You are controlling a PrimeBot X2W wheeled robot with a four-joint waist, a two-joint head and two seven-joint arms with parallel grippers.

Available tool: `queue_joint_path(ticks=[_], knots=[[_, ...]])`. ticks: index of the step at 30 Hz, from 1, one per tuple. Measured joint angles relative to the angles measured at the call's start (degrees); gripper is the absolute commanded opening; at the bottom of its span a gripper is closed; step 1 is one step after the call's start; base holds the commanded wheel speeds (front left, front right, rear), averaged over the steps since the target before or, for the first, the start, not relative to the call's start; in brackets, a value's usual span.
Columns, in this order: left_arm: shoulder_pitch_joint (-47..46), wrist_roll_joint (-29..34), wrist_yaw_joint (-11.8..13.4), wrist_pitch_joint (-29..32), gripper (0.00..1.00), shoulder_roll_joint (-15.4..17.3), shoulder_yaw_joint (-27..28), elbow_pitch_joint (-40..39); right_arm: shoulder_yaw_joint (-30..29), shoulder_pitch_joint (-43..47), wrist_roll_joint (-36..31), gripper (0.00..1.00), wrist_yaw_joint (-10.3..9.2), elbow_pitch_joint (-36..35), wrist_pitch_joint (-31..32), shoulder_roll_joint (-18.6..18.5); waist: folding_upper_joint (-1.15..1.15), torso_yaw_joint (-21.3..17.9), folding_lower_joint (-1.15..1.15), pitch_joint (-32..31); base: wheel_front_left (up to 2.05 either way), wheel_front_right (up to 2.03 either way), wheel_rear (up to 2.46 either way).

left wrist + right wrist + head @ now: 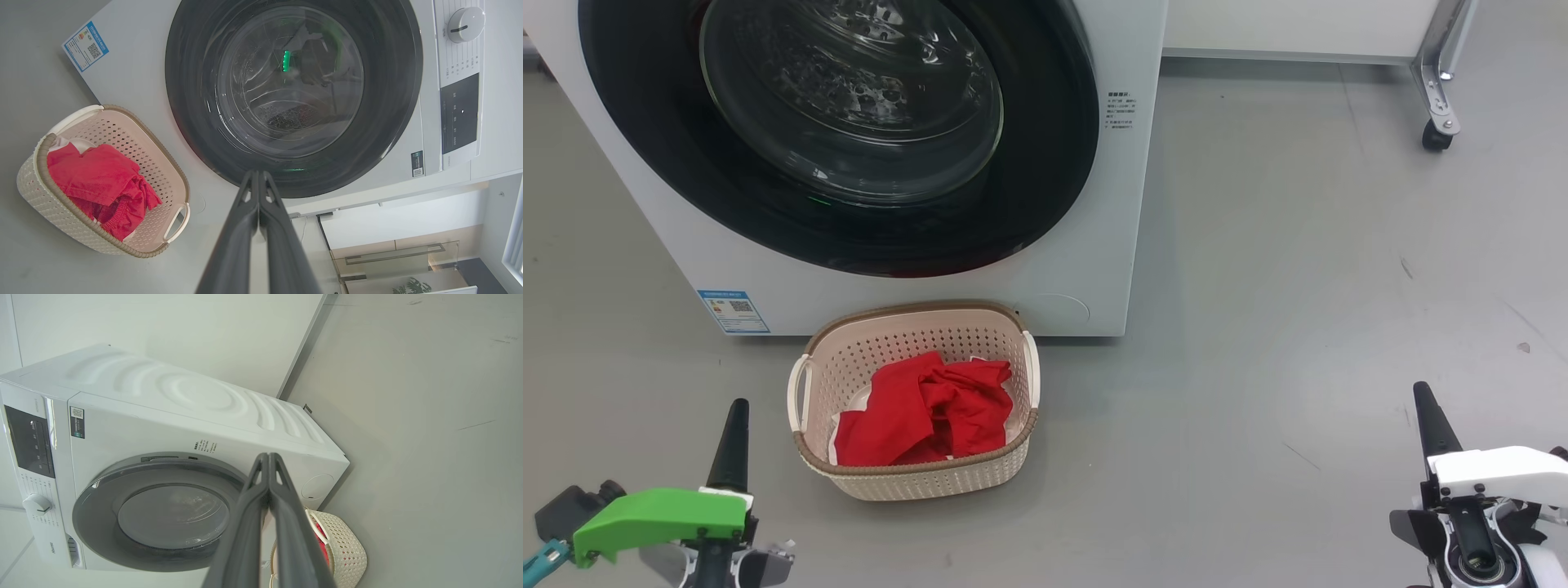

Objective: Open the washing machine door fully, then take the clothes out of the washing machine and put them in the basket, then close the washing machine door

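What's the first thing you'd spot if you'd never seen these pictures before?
The bright red clothes jump out first, piled in the cream basket on the grey floor, right in front of the washing machine. Behind them is the big round door, black-ringed and closed. The left gripper and right gripper sit low at the corners, fingers pressed together.

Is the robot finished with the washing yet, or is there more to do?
Looks finished. Done: the red clothes lie in the basket, and the door is shut on the washing machine; I spot no clothes through its glass. In hand: nothing, the left gripper and right gripper both have jaws shut and empty, away from the machine. Left: nothing I can see.
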Motion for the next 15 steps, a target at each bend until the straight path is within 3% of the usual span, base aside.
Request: queue_joint_path(ticks=[15], knots=[[0.0, -9.5, 0.0, 2.6, 0.00, 0.4, 1.6, 0.0, -1.9, -0.6, 11.0, 0.00, 0.99, 0.9, 3.0, 0.4, 0.00, -0.2, 0.00, -0.9, 0.00, 0.00, 0.00]])
